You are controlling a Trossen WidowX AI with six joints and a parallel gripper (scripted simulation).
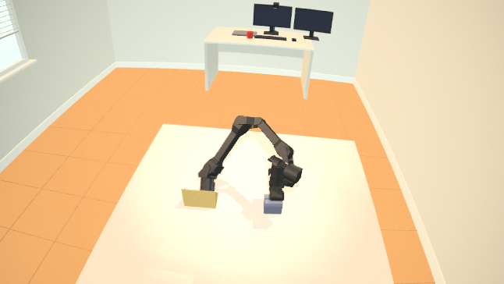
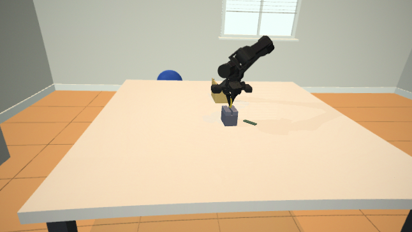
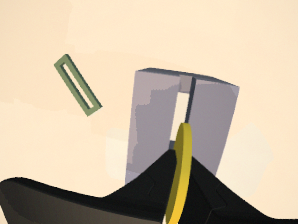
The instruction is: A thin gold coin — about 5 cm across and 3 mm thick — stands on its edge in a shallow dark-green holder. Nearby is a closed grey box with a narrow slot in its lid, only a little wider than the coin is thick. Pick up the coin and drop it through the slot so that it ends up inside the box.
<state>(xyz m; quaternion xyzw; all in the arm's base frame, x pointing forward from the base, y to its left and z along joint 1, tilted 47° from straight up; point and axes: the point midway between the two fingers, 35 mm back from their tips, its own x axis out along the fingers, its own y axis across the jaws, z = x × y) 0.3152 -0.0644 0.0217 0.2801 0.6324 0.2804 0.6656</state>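
Observation:
My gripper (image 2: 230, 103) (image 3: 176, 158) is shut on the gold coin (image 3: 182, 172) (image 2: 231, 102), which stands on edge between the fingertips. The grey box (image 1: 272, 207) (image 2: 229, 118) (image 3: 155, 115) is directly below. In the wrist view the coin overlaps the near part of the lid's slot and is turned slightly from the slot's line. In the exterior view the coin's lower edge is at or just above the lid; whether it touches or enters the slot I cannot tell. The dark-green holder (image 2: 250, 122) (image 3: 78, 85) lies empty beside the box; it is not visible in the top view.
A yellow panel-like object (image 1: 200, 199) (image 2: 220, 97) stands by the arm's base, away from the box. The arm arches above the white table (image 1: 312, 242) (image 2: 159, 159). A desk (image 1: 230, 37) with monitors stands far behind, and a blue ball (image 2: 169, 75) shows beyond the table's edge.

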